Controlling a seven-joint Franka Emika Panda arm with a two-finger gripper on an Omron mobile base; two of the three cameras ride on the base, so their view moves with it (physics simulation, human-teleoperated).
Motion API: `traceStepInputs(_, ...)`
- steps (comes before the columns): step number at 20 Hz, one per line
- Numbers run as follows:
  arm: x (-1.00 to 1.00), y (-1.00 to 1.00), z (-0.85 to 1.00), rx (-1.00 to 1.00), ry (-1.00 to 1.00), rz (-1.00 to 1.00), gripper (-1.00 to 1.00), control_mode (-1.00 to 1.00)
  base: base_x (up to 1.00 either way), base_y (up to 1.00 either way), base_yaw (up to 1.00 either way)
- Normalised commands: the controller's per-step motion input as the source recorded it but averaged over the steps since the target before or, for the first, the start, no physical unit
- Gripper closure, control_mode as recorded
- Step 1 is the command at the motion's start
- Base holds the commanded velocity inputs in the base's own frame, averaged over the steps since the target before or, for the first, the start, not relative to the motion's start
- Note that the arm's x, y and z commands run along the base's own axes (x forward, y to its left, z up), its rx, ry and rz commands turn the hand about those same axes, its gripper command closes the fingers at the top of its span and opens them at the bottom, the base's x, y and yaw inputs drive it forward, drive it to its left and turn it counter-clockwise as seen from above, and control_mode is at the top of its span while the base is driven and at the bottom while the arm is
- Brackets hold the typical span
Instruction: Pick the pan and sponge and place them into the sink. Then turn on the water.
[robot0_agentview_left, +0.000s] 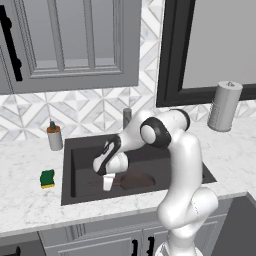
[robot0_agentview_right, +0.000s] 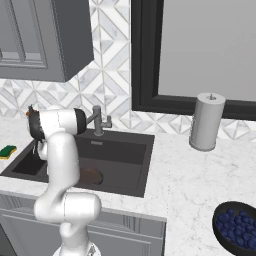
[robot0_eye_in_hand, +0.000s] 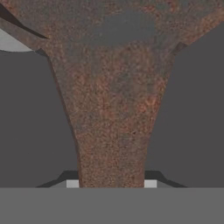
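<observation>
White marble counter (robot0_agentview_left: 30, 200) surrounds dark sink (robot0_agentview_left: 68, 172), patterned tile backsplash (robot0_agentview_left: 90, 107) behind.

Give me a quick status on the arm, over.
Gripper down in the sink, fingers either side of the pan handle. Sponge on the counter, left of the sink. No water running.

Soap bottle (robot0_agentview_left: 54, 136), paper-towel roll (robot0_agentview_right: 206, 121) — blueberry bowl (robot0_agentview_right: 236, 225) nearer.

White arm folded forward and down, end effector (robot0_agentview_left: 107, 184) pointing downward, fingers closed.
</observation>
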Motion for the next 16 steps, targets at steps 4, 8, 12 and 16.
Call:
traceStepInputs(4,0.0,0.0,-0.11,0.0,0.0,0.0,1.0,-1.0,0.0,0.0,0.0)
traceStepInputs(8,0.0,0.0,0.0,0.0,0.0,0.0,-1.0,-1.0,0.0,0.0,0.0)
traceStepInputs(12,0.0,0.02,0.0,0.0,0.0,0.0,-1.0,-1.0,0.0,0.0,0.0)
traceStepInputs(16,0.0,0.02,0.0,0.0,0.0,0.0,-1.0,-1.0,0.0,0.0,0.0)
